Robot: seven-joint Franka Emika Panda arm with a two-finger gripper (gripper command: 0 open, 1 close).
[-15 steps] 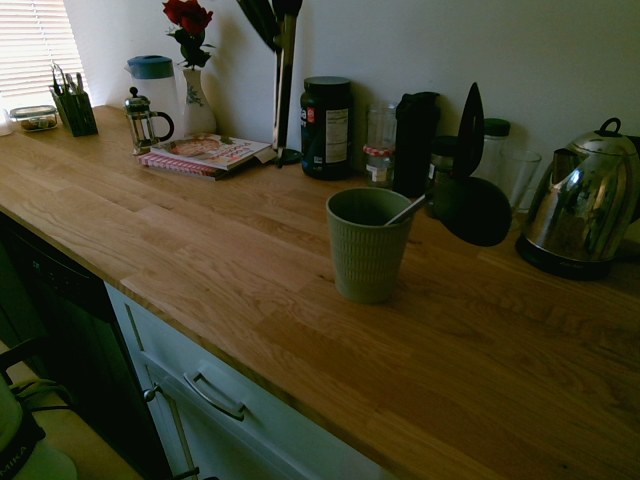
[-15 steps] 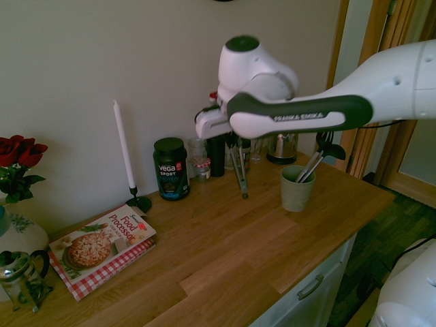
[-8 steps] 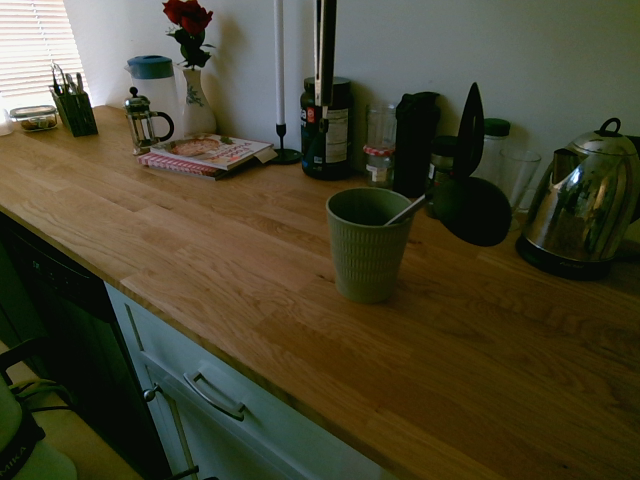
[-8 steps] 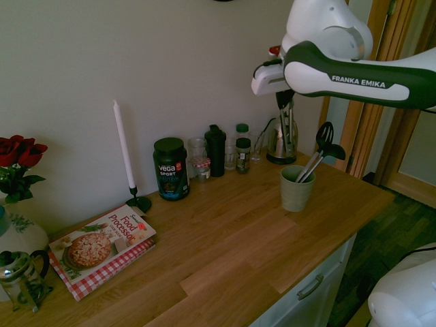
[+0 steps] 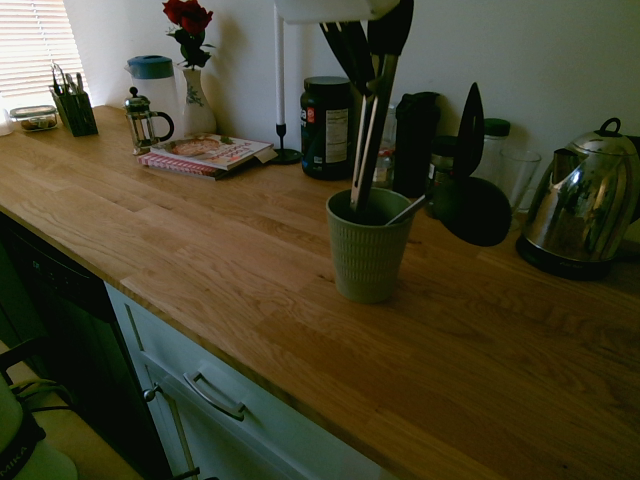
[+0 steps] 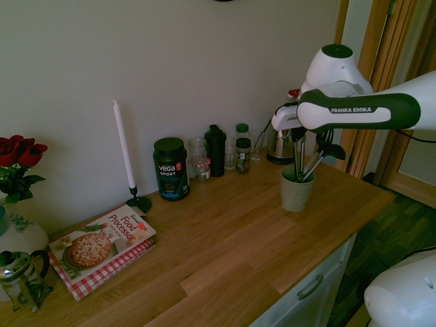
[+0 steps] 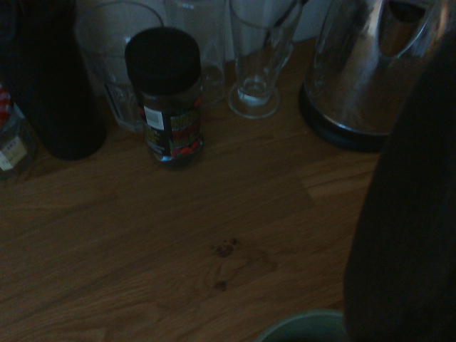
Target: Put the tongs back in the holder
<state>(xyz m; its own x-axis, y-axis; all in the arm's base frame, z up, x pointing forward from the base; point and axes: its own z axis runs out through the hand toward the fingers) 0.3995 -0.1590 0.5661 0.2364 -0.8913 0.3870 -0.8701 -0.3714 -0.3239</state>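
– One pair of long grey metal tongs (image 5: 365, 150)?
– Yes, gripped in one white gripper's (image 6: 298, 134) closed jaws, lower ends inside one sage-green ribbed cup (image 5: 368, 262).
– Crowded?
– Shared with one black ladle (image 5: 475, 211) and another utensil, just beside.

Franka arm (image 6: 361, 109) above the green ribbed holder (image 6: 298, 190), in which utensils (image 6: 315, 163) stand; a candle (image 6: 125, 144) rises beside the cookbook (image 6: 102, 245).

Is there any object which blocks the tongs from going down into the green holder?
Nothing visible blocks them: the tips of the tongs are already inside the rim of the green holder. Only a ladle and another utensil share the opening, leaning toward the kettle.
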